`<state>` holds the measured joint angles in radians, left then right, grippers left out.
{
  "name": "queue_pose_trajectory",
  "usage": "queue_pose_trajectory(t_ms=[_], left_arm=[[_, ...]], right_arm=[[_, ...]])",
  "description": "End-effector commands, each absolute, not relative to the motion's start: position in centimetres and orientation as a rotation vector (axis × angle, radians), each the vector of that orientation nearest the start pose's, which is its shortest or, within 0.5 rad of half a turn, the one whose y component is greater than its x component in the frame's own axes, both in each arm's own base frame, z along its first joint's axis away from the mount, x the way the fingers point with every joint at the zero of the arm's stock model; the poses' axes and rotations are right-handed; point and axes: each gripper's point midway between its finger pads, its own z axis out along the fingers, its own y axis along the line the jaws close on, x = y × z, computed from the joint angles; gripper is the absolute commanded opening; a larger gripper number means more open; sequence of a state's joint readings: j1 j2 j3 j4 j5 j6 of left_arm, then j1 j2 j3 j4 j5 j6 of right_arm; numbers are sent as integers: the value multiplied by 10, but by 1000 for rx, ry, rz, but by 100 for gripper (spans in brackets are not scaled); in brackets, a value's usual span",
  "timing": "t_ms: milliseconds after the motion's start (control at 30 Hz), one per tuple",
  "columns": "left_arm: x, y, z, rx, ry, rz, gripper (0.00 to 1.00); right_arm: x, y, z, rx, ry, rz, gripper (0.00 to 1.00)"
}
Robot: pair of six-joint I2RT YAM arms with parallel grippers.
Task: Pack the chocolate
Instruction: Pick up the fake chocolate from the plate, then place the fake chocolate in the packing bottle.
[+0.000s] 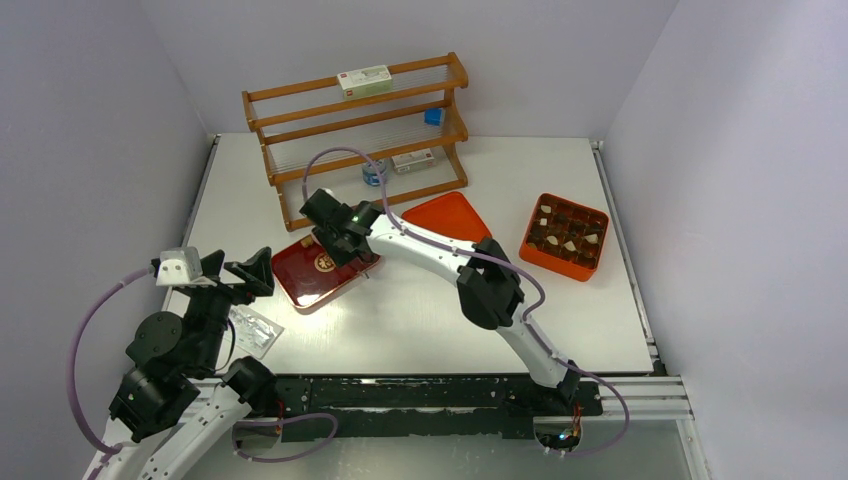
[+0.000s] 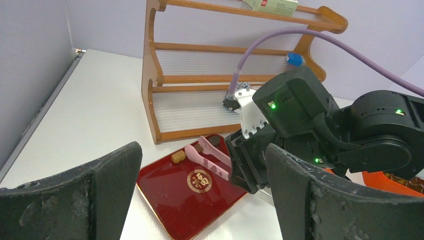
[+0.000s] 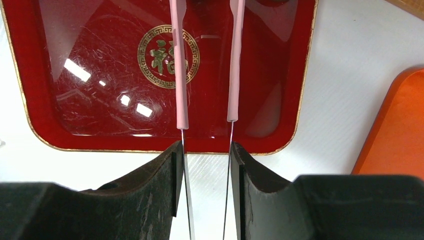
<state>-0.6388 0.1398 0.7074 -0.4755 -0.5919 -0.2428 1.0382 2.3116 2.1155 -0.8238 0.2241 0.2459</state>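
Right end effector's (image 3: pixel 205 150) tongs (image 3: pixel 181 75) beside chocolate (image 2: pixel 177 157)

right wrist view: tips of the tongs (image 3: pixel 180 75) cut off by the top edge; whether anything sits between them cannot be told. tray (image 3: pixel 55 110) far side cut off likewise; orange lid (image 3: pixel 395 135) cut by the right edge. top view: right gripper (image 1: pixel 340 245) hides most of the tongs and part of the tray. chocolate (image 1: pixel 566 240) in the orange box (image 1: pixel 556 268) near the bench's right edge too small to sort by colour. clear bag (image 1: pixel 255 330) near the left edge partly behind the left arm (image 1: pixel 180 345).
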Motion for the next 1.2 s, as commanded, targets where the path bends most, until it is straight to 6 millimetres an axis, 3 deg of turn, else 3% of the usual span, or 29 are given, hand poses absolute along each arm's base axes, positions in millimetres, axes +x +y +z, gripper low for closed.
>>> queue_pose_trajectory(t_ms=[0, 333, 667, 1167], left_arm=[[181, -21, 317, -202, 1471, -274, 98], [181, -21, 317, -200, 1473, -275, 98], [183, -24, 316, -189, 1478, -273, 98], [188, -32, 312, -154, 1506, -273, 98]], right_arm=[[304, 463, 95, -921, 2368, 217, 42], [302, 459, 101, -907, 2371, 217, 33], [292, 448, 130, -842, 2372, 264, 28], [265, 388, 170, -610, 2418, 276, 28]])
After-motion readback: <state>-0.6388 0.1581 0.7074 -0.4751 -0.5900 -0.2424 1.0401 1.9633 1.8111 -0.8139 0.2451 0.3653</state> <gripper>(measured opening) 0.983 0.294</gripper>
